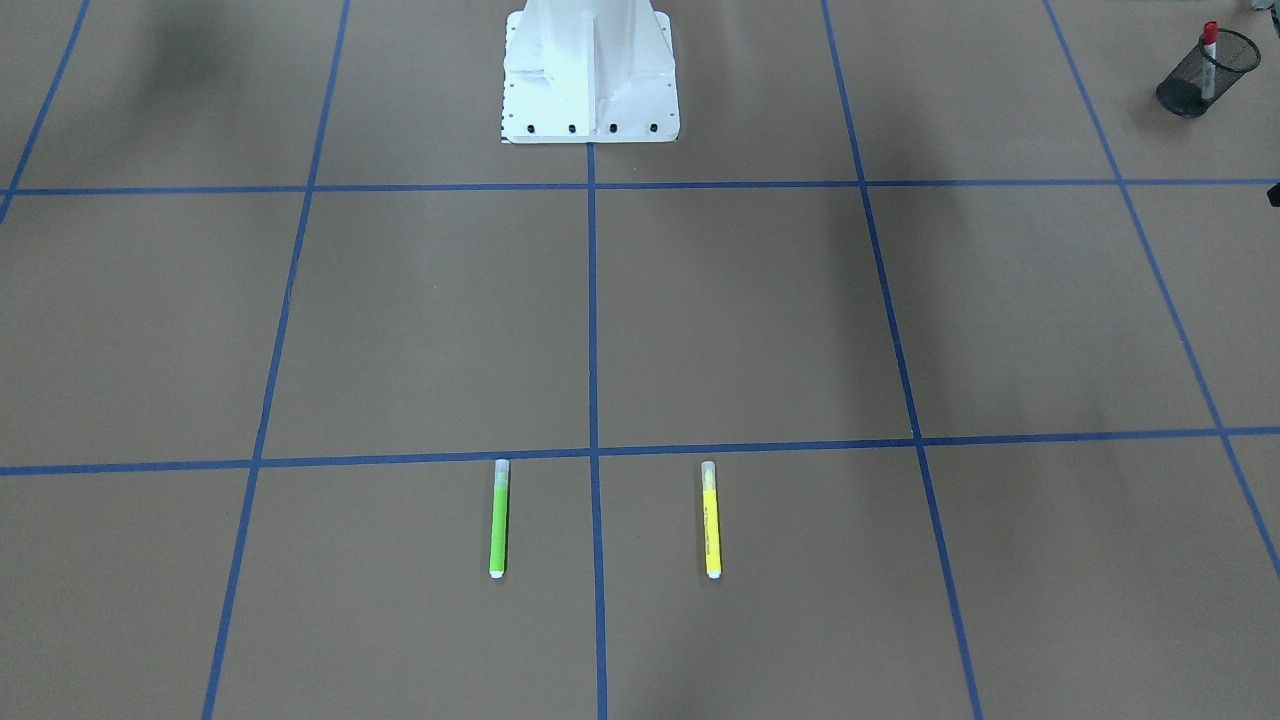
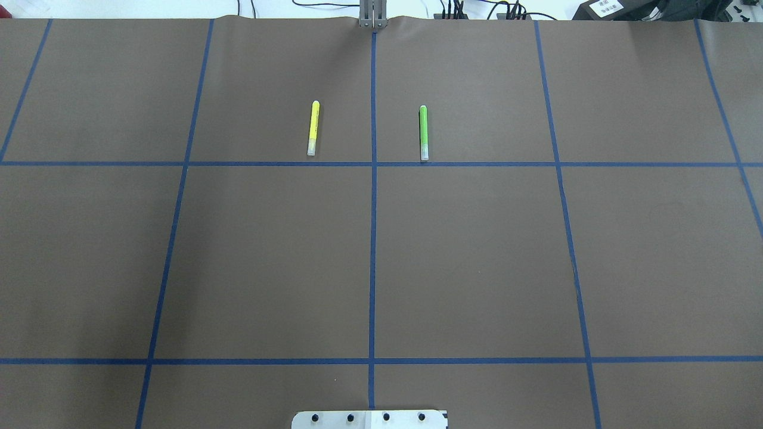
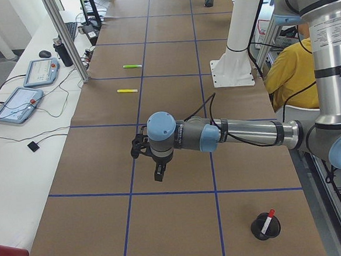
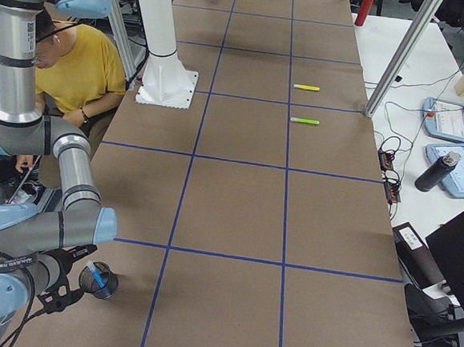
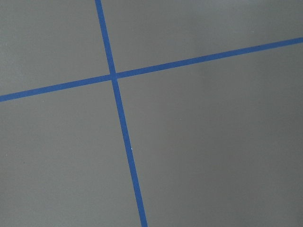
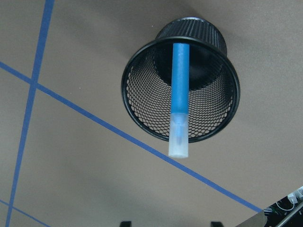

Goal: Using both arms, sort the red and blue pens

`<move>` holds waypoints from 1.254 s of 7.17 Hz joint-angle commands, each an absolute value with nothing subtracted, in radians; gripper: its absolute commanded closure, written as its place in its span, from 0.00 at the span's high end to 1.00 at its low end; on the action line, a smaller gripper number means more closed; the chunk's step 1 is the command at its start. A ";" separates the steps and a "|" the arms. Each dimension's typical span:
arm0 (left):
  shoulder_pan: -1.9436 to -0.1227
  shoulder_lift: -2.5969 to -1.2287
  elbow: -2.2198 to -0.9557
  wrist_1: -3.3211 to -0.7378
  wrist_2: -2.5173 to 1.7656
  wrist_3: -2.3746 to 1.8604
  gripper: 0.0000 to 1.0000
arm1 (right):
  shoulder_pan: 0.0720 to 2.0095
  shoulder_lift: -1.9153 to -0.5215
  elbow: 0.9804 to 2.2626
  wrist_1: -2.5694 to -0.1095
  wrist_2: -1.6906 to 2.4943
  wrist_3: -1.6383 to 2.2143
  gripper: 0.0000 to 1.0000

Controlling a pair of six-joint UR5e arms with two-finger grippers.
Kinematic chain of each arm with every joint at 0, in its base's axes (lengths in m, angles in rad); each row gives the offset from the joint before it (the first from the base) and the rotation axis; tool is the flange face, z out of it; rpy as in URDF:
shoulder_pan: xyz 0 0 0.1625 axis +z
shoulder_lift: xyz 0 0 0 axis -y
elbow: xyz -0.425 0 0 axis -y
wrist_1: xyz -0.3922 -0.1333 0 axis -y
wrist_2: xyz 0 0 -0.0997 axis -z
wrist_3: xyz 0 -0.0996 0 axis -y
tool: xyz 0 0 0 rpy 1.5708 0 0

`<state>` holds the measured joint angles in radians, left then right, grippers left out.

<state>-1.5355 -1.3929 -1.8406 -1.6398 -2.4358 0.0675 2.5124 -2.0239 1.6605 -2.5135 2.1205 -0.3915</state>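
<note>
Because each colour seemingly gets its own holder, the blue pen (image 6: pixel 180 90) leans in a black mesh cup (image 6: pixel 142 101) mid-frame at the right wrist, the red pen (image 1: pixel 1209 55) in another cup (image 1: pixel 1193 88) upper right, front view. The right gripper (image 6: pixel 169 224) gapes, empty; the left gripper (image 3: pixel 157 167): wide open, empty.

Left gripper (image 3: pixel 156 164) shows only in the left side view and its jaws stand wide open. Right gripper (image 6: pixel 170 224): only two fingertips (image 6: pixel 125 223) poke in at the wrist view's bottom edge, set apart; rest cut off. Red pen (image 1: pixel 1210 35): lower part blurred behind the mesh of its cup (image 1: pixel 1235 65). Robot base (image 1: pixel 590 80) is cut by the frame edge in the front and overhead views. Person (image 4: pixel 80 65) is partly behind the right arm (image 4: pixel 16 60). Print on the yellow marker (image 1: pixel 711 520) is too small to read.
</note>
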 commanded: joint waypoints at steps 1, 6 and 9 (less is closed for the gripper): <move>-1.536 -1.393 -1.835 -1.640 -2.436 0.067 1.00 | 2.508 -1.999 1.670 -2.464 2.126 -0.393 1.00; -1.534 -1.393 -1.803 -1.637 -2.436 0.066 1.00 | 2.207 -1.979 1.671 -1.974 2.325 -0.422 1.00; -1.534 -1.394 -1.805 -1.638 -2.434 0.058 1.00 | 1.999 -1.895 1.670 -1.789 2.350 -0.422 1.00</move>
<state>-1.5341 -1.3942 -1.8048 -1.6377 -2.4350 0.0595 2.0850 -1.9353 1.6692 -1.8483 2.3413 -0.4223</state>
